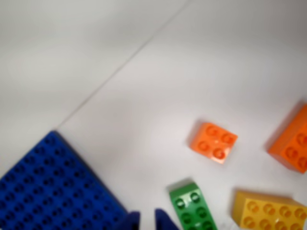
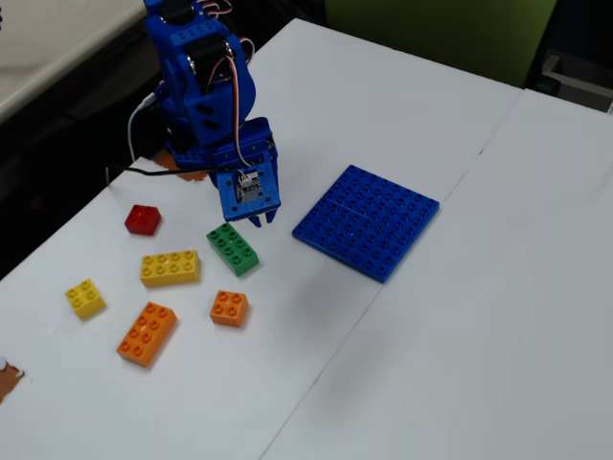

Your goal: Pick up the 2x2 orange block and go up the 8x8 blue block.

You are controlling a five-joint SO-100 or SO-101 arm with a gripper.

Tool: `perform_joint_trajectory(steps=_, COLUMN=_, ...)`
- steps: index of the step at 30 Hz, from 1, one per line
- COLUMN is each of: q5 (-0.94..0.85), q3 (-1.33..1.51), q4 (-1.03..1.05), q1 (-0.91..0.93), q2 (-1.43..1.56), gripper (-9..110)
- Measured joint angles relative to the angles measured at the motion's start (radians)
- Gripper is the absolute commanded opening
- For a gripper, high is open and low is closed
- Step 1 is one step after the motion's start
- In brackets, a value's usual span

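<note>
**Arm moving over the bricks, nothing picked up**

So in the fixed view the blue arm (image 2: 206, 96) was hunched over the white table (image 2: 479, 335) with its gripper (image 2: 265, 219) pointing down, hanging just above the far end of the green brick (image 2: 233, 248). The fingers were holding nothing; the two tips sat close together with only a slim gap showing, and I couldn't tell if they were fully clenched or slightly released.

The 2x2 orange block (image 2: 229, 308) sat on the table, studs up, nearer the camera than the green one and apart from it. The wrist view had it (image 1: 213, 143) in clear sight too, up and right of the green brick.

The 8x8 blue block (image 2: 367, 221) lay flat to the right of the gripper, bare on top.

Also around: a longer orange brick (image 2: 147, 333), a yellow 2x4 (image 2: 170, 267), a small yellow brick (image 2: 85, 298) and a red one (image 2: 143, 219).
</note>
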Motion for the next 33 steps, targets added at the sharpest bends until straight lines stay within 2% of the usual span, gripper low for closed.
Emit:
perform_joint_trajectory(steps=14, q5=-0.207, q3=-0.202, q4=0.035, q1=0.156, q2=-0.253, gripper=4)
perform_joint_trajectory(steps=33, q5=-0.002, q3=-0.25, q4=0.002, q1=0.225, q2=-0.397, gripper=5)
